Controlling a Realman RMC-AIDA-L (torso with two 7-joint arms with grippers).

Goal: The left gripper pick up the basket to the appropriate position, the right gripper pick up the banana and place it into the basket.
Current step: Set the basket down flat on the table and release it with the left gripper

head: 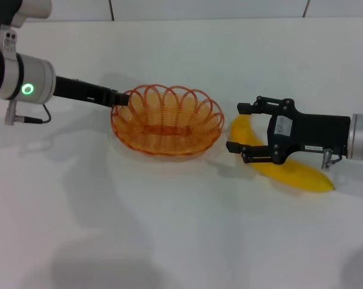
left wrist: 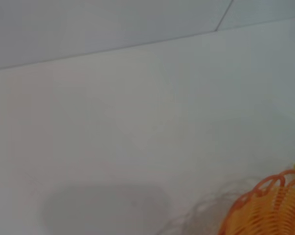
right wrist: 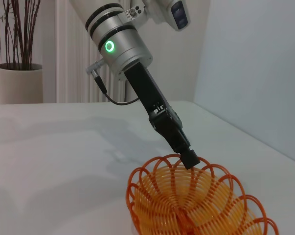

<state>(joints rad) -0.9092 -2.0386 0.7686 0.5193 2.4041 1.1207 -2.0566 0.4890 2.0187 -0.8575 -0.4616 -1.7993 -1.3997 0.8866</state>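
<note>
Head view showed the black left gripper [head: 122,99] pinching the orange wire basket's [head: 167,120] rim; the black right gripper [head: 248,133], fingers spread, straddled the smooth yellow banana [head: 289,171] beside it, likely slippery, best grasped mid-body.

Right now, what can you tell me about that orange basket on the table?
The basket is a shallow oval bowl of orange wire, its rim a ring of scalloped loops, with nothing inside. It sits upright on the white table. The left gripper meets its rim on the robot's left side; in the right wrist view the gripper tip sits right at a rim loop. The banana lies on the table off the basket's other side, not touching it.
</note>
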